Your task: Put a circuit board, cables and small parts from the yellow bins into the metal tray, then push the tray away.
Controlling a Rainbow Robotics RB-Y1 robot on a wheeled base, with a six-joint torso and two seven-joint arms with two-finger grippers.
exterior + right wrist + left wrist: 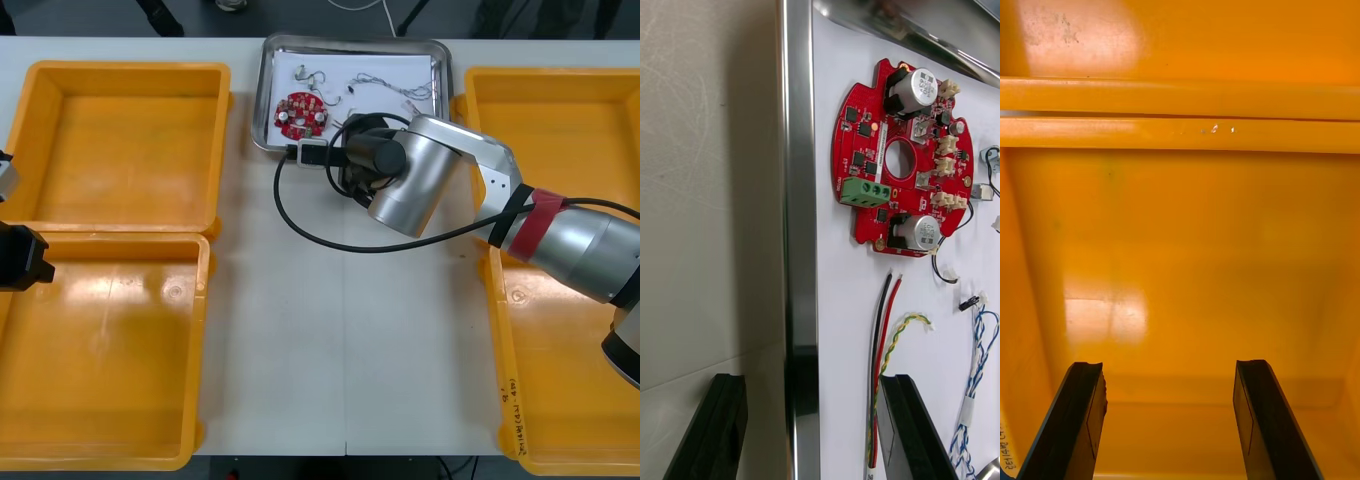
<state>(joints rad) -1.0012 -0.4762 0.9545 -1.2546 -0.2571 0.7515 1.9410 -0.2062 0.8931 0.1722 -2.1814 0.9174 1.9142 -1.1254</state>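
The metal tray (440,60), white inside, stands at the table's far middle. In it lie a round red circuit board (302,114), thin cables (392,86) and small metal parts (308,73). My right gripper (312,152) is at the tray's near edge and stands open. In the right wrist view the gripper (809,431) straddles the shiny rim (797,225): one finger (711,427) is over the table, the other inside. Ahead lie the board (865,161), a red and black cable (883,330) and a blue and white cable (975,367). My left gripper (1169,427) hangs open.
Two yellow bins (120,140) (100,350) stand on the left, with the left arm (20,258) parked over their edge. Two more bins (560,110) (560,420) stand on the right. A black cable (300,225) loops from the right wrist over the table.
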